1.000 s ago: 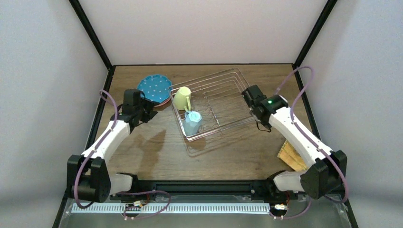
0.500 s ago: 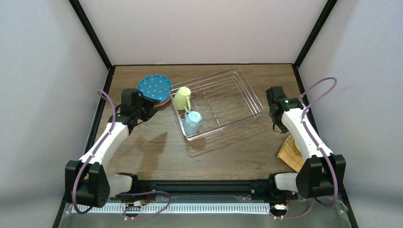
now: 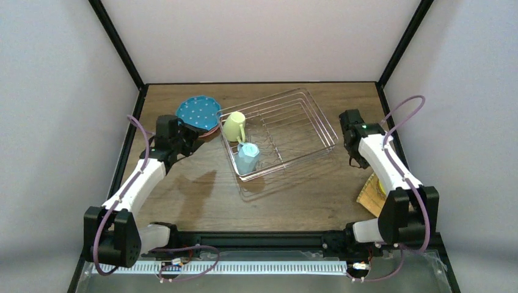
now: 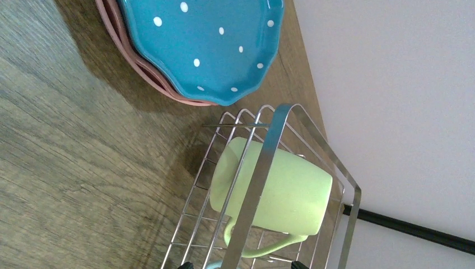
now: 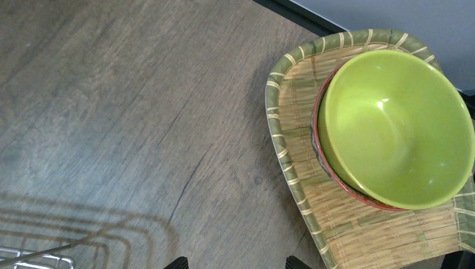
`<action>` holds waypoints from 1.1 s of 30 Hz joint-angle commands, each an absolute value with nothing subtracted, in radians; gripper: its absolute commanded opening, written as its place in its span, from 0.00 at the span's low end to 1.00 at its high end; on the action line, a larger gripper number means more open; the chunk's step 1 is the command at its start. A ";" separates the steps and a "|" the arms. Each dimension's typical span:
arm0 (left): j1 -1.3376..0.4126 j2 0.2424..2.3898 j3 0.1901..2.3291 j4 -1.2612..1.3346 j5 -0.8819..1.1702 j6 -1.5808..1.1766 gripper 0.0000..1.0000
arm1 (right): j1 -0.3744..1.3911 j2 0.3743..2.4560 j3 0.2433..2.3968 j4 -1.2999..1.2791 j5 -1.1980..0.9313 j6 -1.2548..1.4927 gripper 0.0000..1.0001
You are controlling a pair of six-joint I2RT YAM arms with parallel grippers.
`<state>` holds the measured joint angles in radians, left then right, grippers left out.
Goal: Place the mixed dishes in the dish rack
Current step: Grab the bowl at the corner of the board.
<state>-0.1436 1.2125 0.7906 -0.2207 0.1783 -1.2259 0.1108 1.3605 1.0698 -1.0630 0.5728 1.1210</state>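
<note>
Both claws are hanging open and empty, the left claw (image 3: 190,143) just left of the rack (image 3: 293,128) and the right claw (image 3: 353,152) just off its right side. A green mug (image 3: 234,127) and a blue mug (image 3: 247,155) are sitting inside the rack's left end. A dotted plate (image 3: 198,113) is resting on a pink plate (image 4: 157,84) beside its far-left corner. A lime bowl (image 5: 392,126) is sitting on a woven plate (image 5: 313,224), near-right of the rack.
</note>
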 commanded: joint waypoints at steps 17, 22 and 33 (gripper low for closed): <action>-0.141 1.217 0.784 -0.213 0.219 -1.189 0.99 | -0.012 1.390 1.099 -1.107 0.649 1.155 0.99; -0.138 1.220 0.787 -0.219 0.233 -1.171 1.00 | -0.082 1.375 1.080 -1.092 0.637 1.137 0.99; -0.129 1.235 0.789 -0.218 0.261 -1.152 0.99 | -0.173 1.357 1.039 -1.041 0.626 1.074 0.99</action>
<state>-0.1364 1.2186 0.7895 -0.2184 0.2394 -1.1728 -0.1658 1.3613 1.0573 -1.0637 0.6060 1.0794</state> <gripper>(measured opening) 0.994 0.993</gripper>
